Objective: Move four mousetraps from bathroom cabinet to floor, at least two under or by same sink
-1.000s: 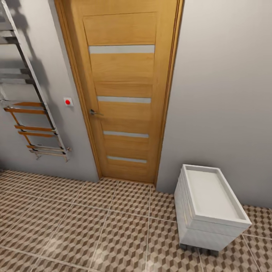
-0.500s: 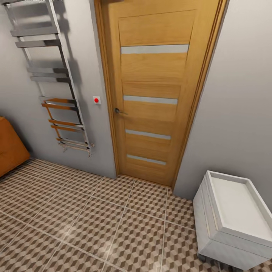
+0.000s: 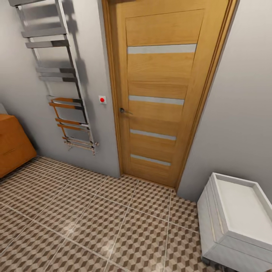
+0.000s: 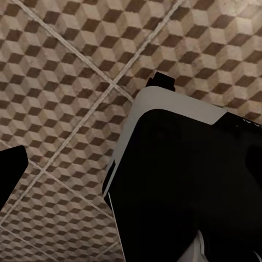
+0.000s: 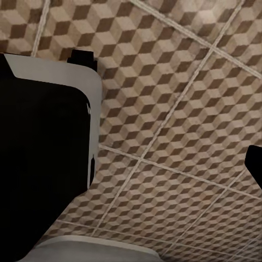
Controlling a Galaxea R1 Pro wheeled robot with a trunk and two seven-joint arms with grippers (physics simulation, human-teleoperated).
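Observation:
The orange-brown cabinet (image 3: 13, 145) shows at the left edge of the head view, standing on the cube-pattern bathroom floor (image 3: 94, 223) against the grey wall. The mousetraps are out of view. A low white unit (image 3: 236, 223) with a shallow rectangular basin top stands at the lower right; no tap shows, and I cannot tell whether it is the sink. In the left wrist view, my left gripper (image 4: 131, 185) hangs over floor tiles with one dark fingertip (image 4: 10, 176) at the frame's edge. My right gripper (image 5: 131, 174) likewise shows one fingertip (image 5: 254, 164) over tiles. Neither holds anything.
A closed wooden door (image 3: 160, 94) with a lever handle fills the middle of the wall ahead. A chrome towel rail (image 3: 60, 83) hangs left of it, with a red button (image 3: 102, 99) between them. My black and white base (image 4: 185, 180) shows in both wrist views.
The head camera has swung left: the door and white unit sit further right in the picture, and the orange cabinet has come into view at the left edge.

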